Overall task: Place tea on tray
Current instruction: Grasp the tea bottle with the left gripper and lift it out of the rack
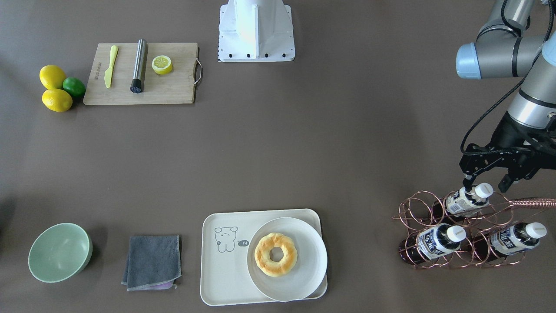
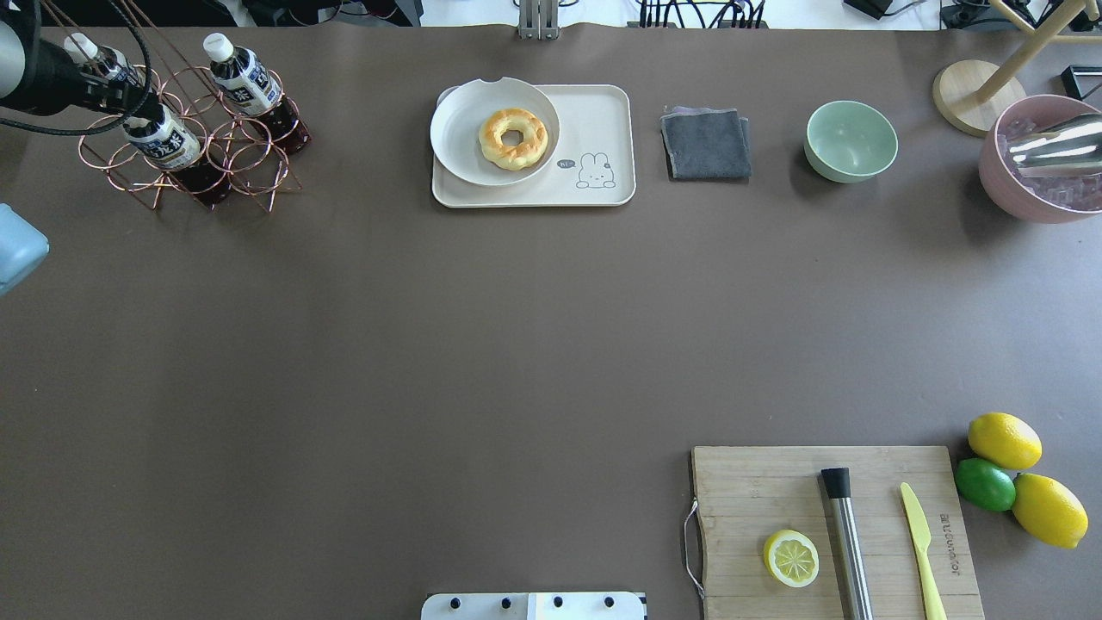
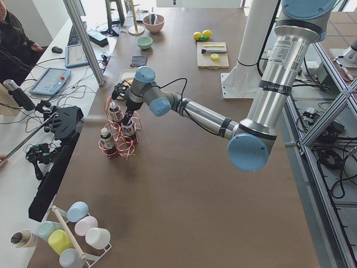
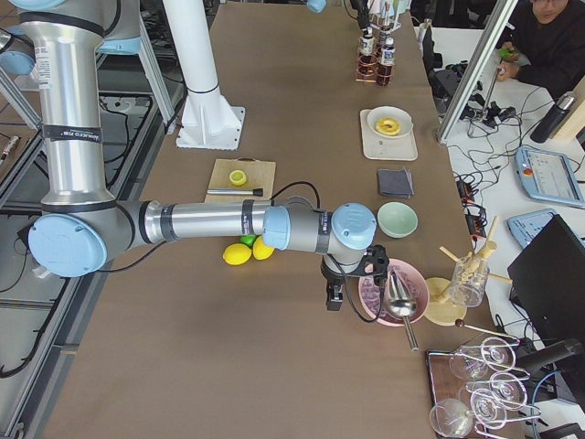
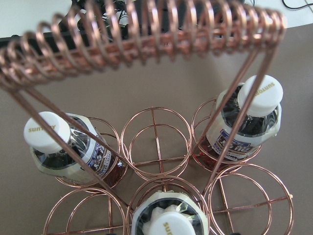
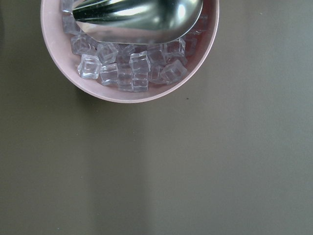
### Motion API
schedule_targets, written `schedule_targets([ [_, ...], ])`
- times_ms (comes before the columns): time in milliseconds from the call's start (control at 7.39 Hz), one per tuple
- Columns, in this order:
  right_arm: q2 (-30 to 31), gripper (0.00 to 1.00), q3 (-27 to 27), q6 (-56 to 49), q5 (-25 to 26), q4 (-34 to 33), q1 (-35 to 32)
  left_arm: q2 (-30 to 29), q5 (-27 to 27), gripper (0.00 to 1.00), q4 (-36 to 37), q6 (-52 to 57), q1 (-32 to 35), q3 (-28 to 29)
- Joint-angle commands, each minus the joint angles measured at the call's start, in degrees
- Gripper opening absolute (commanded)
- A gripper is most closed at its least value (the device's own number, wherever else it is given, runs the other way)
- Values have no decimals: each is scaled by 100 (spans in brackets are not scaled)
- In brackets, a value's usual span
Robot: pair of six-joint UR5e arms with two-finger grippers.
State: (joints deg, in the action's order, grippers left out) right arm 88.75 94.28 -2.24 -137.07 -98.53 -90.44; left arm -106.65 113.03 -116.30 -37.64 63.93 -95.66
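Jaws of the left gripper (image 1: pixel 486 181) stand spread wide, the white cap of one tea (image 1: pixel 461 202) between them, in the copper rack (image 1: pixel 534 202). The tray (image 1: pixel 219 278) lies well apart from them; it lies well apart from the right gripper (image 4: pixel 335 298) too.

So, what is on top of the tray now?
A round plate holding a doughnut sits on the tray. Nothing else stands there. The surface under the plate is hidden.

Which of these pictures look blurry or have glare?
Left wrist view: the rack's coiled handle, close to the lens, is soft; the bottle caps are sharper. Right wrist view: the metal scoop in the ice bowl glares white. Front-facing view: the white robot base is washed out.
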Motion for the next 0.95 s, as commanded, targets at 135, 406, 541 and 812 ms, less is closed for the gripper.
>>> schedule_targets([
  [135, 10, 100, -15, -13, 5, 0, 0, -23, 9, 70, 2, 117, 6, 38],
  [406, 10, 100, -15, -4, -4, 0, 0, -58, 0, 69, 20, 152, 6, 56],
  [541, 10, 100, -15, -4, 5, 0, 0, -67, 0, 61, 11, 152, 6, 91],
  [812, 2, 100, -6, -4, 5, 0, 0, -102, 0, 13, 2, 152, 14, 144],
])
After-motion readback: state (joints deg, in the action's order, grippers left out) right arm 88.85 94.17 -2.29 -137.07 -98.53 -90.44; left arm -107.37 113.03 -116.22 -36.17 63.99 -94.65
